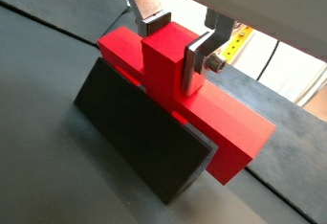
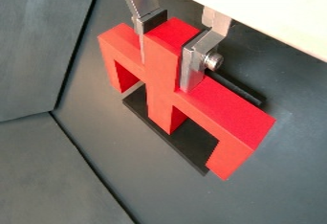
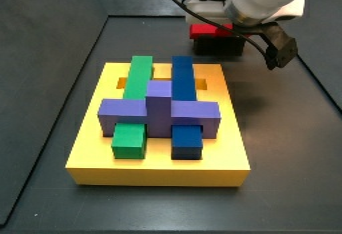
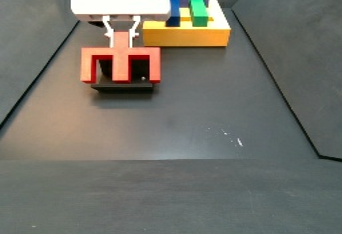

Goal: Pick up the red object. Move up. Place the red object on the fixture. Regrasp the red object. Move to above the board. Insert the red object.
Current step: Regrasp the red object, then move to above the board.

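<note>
Red T-piece clamped on the fixture

Yellow square slotted board, carrying green, blue and purple blocks, sits well apart from the small dark rectangular fixture, at about 1 o'clock from it in a side view. Nothing stands between them. The bright red blocky T-shaped piece rests on the fixture, its bar lying across the top. The silver two-finger gripper is closed on the piece's central stub, one plate on each side.
</note>
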